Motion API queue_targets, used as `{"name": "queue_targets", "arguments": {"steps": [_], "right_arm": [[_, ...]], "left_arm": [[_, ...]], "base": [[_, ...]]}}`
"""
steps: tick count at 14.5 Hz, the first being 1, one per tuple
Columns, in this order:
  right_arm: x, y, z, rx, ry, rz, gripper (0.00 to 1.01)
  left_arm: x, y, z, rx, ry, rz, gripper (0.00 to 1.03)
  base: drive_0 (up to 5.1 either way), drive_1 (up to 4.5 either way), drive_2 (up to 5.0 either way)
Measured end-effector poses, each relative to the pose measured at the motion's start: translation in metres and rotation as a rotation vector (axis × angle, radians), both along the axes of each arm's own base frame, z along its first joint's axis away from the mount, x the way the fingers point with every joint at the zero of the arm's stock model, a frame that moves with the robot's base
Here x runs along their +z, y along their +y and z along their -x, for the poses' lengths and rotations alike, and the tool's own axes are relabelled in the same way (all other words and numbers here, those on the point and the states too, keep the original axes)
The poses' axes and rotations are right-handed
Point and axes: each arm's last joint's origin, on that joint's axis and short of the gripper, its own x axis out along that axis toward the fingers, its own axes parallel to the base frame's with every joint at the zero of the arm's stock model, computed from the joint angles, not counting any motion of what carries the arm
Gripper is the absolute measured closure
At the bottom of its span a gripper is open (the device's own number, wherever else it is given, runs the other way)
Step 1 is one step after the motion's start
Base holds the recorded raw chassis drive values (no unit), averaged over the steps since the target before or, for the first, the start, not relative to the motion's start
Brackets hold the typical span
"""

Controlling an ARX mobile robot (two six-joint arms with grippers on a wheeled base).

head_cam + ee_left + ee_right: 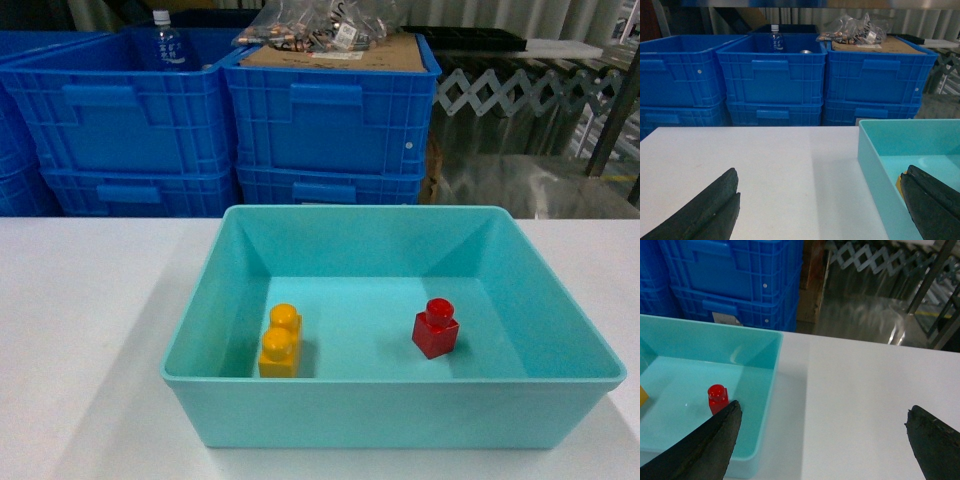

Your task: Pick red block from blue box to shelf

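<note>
The red block (436, 328) stands upright on the floor of the blue box (390, 212), right of its middle. In the right wrist view the red block (717, 397) shows just beyond my left fingertip (725, 427), near the blue box's right wall (771, 385). My right gripper (822, 425) is open over the white table to the right of the box, holding nothing. Over the table left of the blue box's wall (872, 165), my left gripper (820, 200) is open and empty too. Neither gripper shows in the head view. The shelf is not clearly in view.
A yellow-orange two-stud brick (280, 341) stands in the box's left part. Stacked blue crates (200, 130) line the back of the white table (80, 330). A shiny metal surface (865, 305) and dark slanted uprights (930, 277) lie beyond the table's right back.
</note>
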Motion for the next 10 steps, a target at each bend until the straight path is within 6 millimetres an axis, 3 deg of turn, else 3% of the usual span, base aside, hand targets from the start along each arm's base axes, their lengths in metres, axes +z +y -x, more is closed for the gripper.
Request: {"name": "queue_targets", "arguments": {"steps": [1,2,3,5,10], "right_arm": [[0.002,0.020,-0.076,0.077,0.149,0.011,0.03],[-0.004,0.073,-0.147,0.246,0.280,0.010,0.03],[-0.023,0.103,-0.166,0.324,0.363,0.021,0.03],[-0.043,0.124,-0.173,0.357,0.468,0.055,0.03],[-0.065,0.143,-0.198,0.290,0.614,0.109,0.03]], "left_arm": [[0.000,0.000,0.000,0.000,0.000,0.000,0.05],[0.000,0.000,0.000,0.000,0.000,0.000,0.05],[0.000,0.000,0.000,0.000,0.000,0.000,0.05],[0.000,0.000,0.000,0.000,0.000,0.000,0.05],[0.000,0.000,0.000,0.000,0.000,0.000,0.05]], "base": [[0.0,0.00,0.0],[0.0,0.00,0.0],[0.0,0.00,0.0],[0.0,0.00,0.0],[0.0,0.00,0.0]]}}
